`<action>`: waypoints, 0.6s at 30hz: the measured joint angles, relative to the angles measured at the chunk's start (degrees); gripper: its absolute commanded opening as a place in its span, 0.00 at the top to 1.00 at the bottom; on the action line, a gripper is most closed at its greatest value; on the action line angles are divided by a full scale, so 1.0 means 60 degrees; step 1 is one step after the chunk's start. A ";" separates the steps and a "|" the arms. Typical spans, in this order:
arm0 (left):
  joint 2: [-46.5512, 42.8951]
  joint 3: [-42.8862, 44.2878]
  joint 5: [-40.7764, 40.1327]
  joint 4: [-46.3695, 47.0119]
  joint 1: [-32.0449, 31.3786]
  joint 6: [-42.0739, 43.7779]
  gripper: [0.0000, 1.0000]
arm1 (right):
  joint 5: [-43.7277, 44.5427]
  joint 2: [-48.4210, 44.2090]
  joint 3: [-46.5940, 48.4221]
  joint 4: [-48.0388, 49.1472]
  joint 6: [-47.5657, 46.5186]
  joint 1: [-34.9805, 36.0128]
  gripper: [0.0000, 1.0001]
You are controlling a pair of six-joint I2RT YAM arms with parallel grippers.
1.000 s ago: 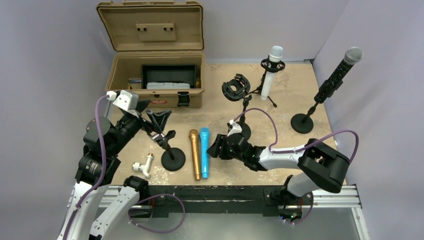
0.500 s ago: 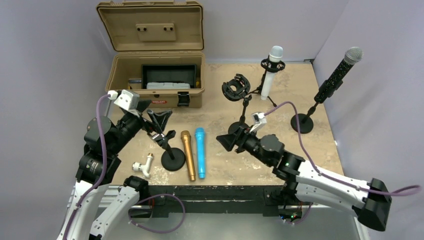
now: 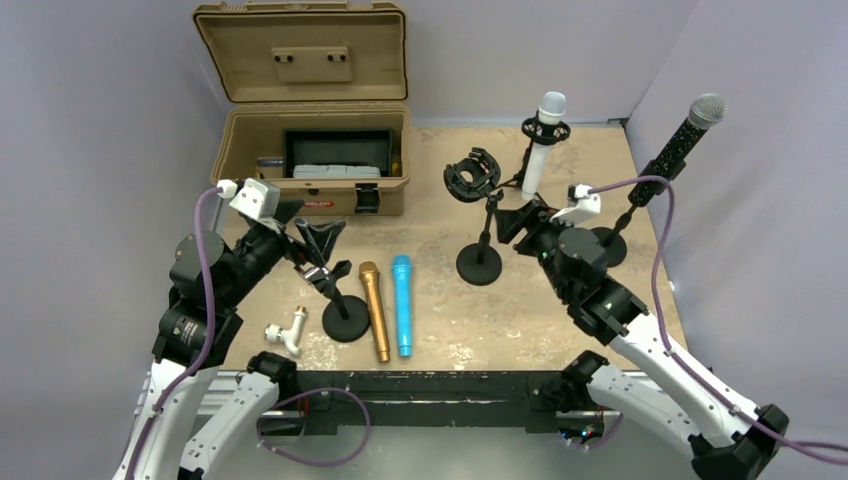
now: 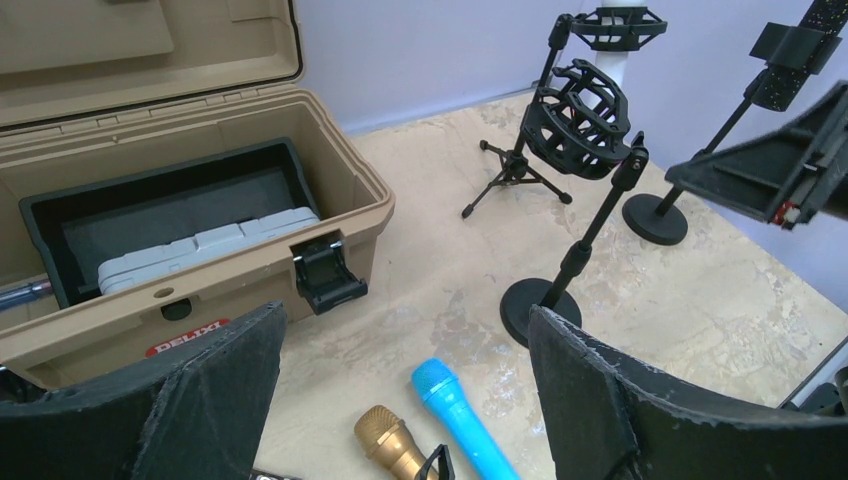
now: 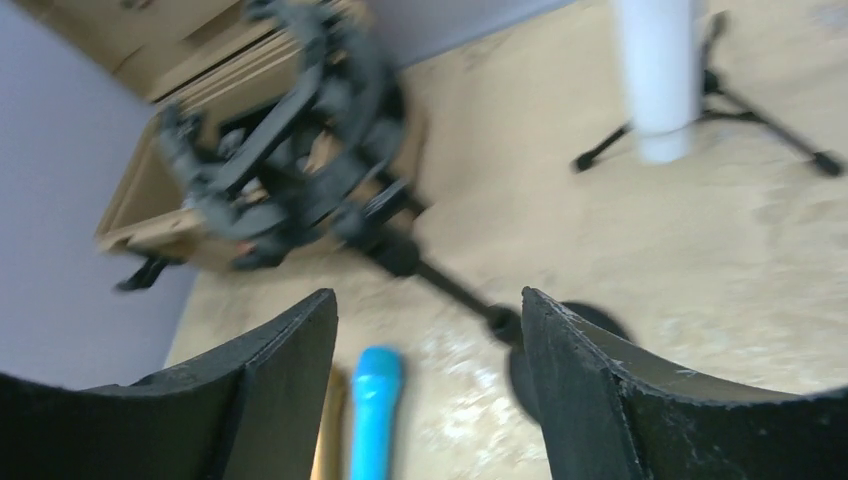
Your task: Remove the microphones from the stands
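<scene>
A white microphone (image 3: 548,140) stands in a tripod stand at the back; it also shows in the right wrist view (image 5: 658,70). A black glitter microphone (image 3: 680,140) sits tilted on a round-base stand at the right. An empty shock-mount stand (image 3: 472,175) is in the middle and shows blurred in the right wrist view (image 5: 300,140). My right gripper (image 3: 522,222) is open and empty, raised between the shock mount and the black microphone's stand base. My left gripper (image 3: 315,240) is open and empty above an empty clip stand (image 3: 345,318).
A gold microphone (image 3: 374,308) and a blue microphone (image 3: 402,302) lie side by side on the table. An open tan case (image 3: 310,140) stands at the back left. A white T-shaped fitting (image 3: 285,330) lies at the front left.
My right arm has swung from beside the blue microphone up and back to the right, toward the stands. The gold and blue microphones have shifted slightly left. The left arm has not moved.
</scene>
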 measured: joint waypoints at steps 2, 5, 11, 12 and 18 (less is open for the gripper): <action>0.0007 0.0000 0.0000 -0.0004 0.0000 0.0000 0.12 | -0.0313 -0.0018 0.0036 -0.0106 -0.0342 -0.0925 0.22; 0.0011 0.0000 0.0000 -0.0004 0.0000 0.0000 0.12 | -0.0994 -0.0047 0.0091 -0.0226 -0.0761 -0.1716 0.18; 0.0022 0.0000 0.0007 0.0000 0.0000 0.0000 0.12 | -0.3191 0.0178 0.0630 0.0018 -0.1133 -0.2838 0.24; 0.0025 0.0000 0.0007 0.0000 0.0000 0.0000 0.12 | -0.3617 0.0302 0.0736 0.0153 -0.1137 -0.3115 0.26; 0.0025 0.0000 0.0015 -0.0004 0.0000 0.0000 0.12 | -0.6313 0.1166 0.0790 0.1253 -0.1064 -0.4728 0.34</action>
